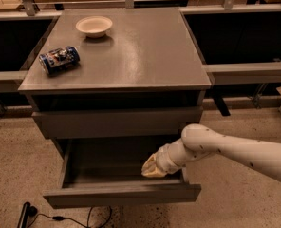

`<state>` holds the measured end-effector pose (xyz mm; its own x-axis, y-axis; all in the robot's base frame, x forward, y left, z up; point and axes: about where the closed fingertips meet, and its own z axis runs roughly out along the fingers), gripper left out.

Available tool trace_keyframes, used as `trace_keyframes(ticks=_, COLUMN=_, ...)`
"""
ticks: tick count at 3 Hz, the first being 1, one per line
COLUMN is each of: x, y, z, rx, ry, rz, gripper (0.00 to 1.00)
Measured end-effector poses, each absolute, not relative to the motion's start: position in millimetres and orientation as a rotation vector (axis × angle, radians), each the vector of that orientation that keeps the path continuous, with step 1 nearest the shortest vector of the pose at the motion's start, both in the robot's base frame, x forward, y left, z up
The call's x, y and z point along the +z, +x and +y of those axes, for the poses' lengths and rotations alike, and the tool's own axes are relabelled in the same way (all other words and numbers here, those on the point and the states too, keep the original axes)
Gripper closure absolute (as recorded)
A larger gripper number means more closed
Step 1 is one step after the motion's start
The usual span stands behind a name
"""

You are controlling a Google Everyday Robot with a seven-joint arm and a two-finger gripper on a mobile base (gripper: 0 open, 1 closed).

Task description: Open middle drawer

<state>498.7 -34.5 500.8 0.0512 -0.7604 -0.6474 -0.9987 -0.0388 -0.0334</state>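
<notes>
The middle drawer (121, 194) is a grey-brown, handleless, wide shallow box. It stands pulled well out of the cabinet, and its inside looks empty. My gripper (152, 169), with pale yellowish tips on a white arm (235, 151) coming from the right, is inside the open drawer box. It sits near the right side, just behind the drawer's front panel. The grey front above (117, 122) is shut. Nothing shows of a lower drawer beneath the open one.
On the cabinet top (145, 51) a white bowl (94, 25) sits at the back left. A blue can (60, 59) lies on its side at the left edge. Dark shelving flanks the cabinet. A black cable (26, 213) lies on the speckled floor at the lower left.
</notes>
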Motion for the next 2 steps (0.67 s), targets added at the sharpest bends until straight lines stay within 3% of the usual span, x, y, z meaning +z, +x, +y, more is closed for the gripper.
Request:
trace_keyframes(ticks=1, x=477, y=535, z=-19, rx=0.575, ry=-1.859, rz=1.814, gripper=0.83)
trace_keyframes(ticks=2, x=450, y=541, z=-7, rx=0.557, ry=-1.892, rz=1.830, gripper=0.83)
